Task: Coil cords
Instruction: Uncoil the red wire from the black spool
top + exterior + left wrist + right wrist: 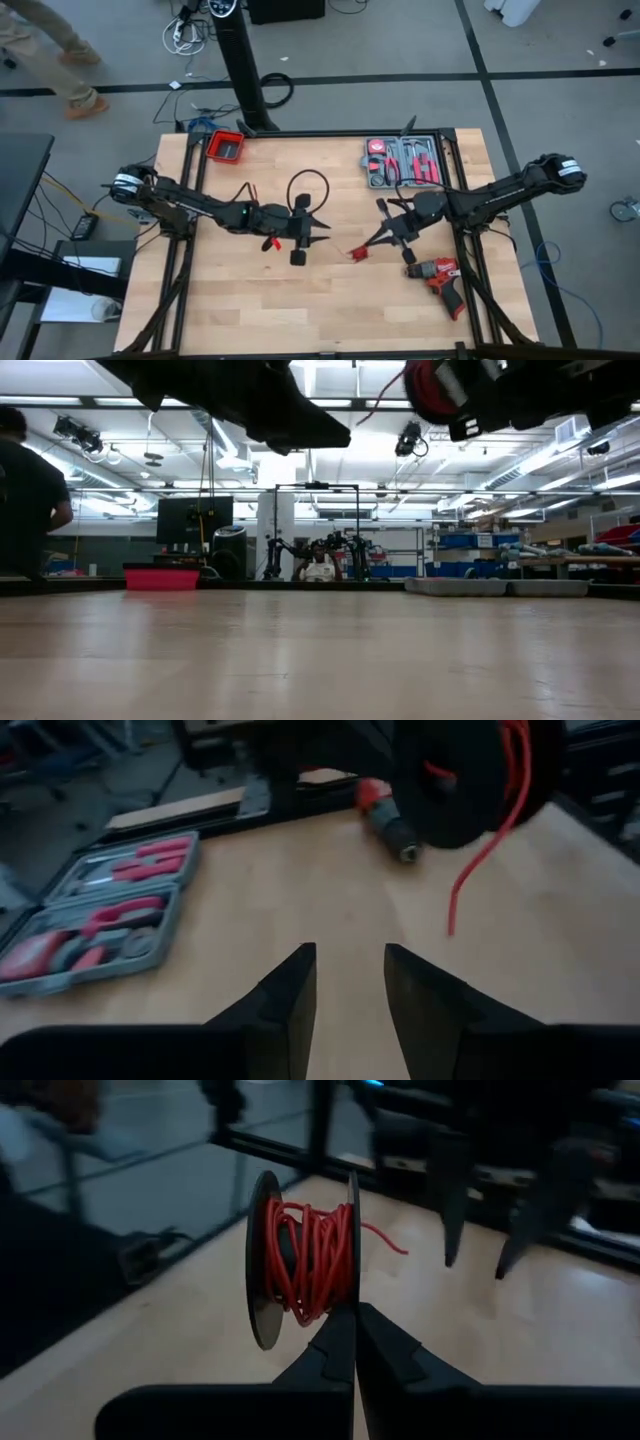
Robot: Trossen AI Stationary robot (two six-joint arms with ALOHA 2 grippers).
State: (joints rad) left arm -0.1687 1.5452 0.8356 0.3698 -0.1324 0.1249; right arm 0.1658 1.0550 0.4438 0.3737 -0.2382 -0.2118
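Right gripper pressed together, pinching the flange of a black spool wound with the cord, held up off the table near its middle. Left gripper spread, nothing between its fingers, just across from the spool (spool axis roughly level, flanges upright). Loose red tail hangs off the spool toward the left gripper, so that arm is nearer for catching it

We see the thin red wire wound loosely around a small black spool with two disc flanges, upright on edge, off the table near its centre-right. One loose red end dangles free.
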